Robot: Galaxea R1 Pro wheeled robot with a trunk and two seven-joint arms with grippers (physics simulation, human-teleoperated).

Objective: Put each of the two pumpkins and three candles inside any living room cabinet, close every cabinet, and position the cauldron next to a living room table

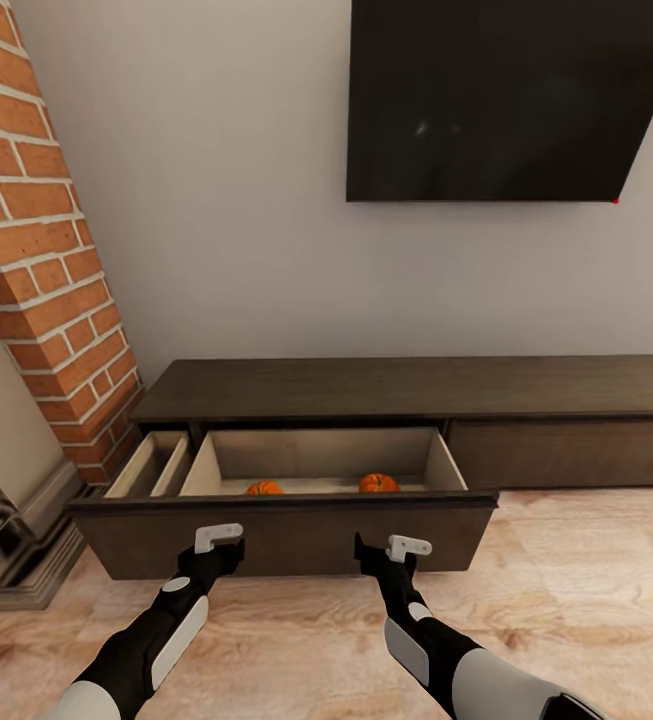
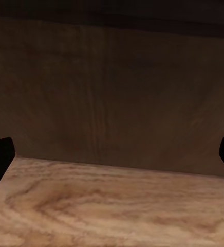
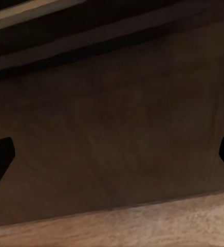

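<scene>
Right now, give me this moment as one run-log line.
cabinet left drawer open | two pumpkins inside | left gripper open, right gripper open, both at drawer front

Two orange pumpkins (image 1: 265, 488) (image 1: 378, 483) lie inside the dark cabinet's (image 1: 406, 390) pulled-out drawer (image 1: 286, 530).

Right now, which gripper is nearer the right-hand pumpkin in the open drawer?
Right. The right gripper sits just below the right-hand pumpkin, outside the drawer front; the left gripper is farther left.

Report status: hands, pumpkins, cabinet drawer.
Left hand and right hand open, empty, at the drawer front. Two pumpkins inside the open cabinet drawer. Nothing blocking the push.
</scene>
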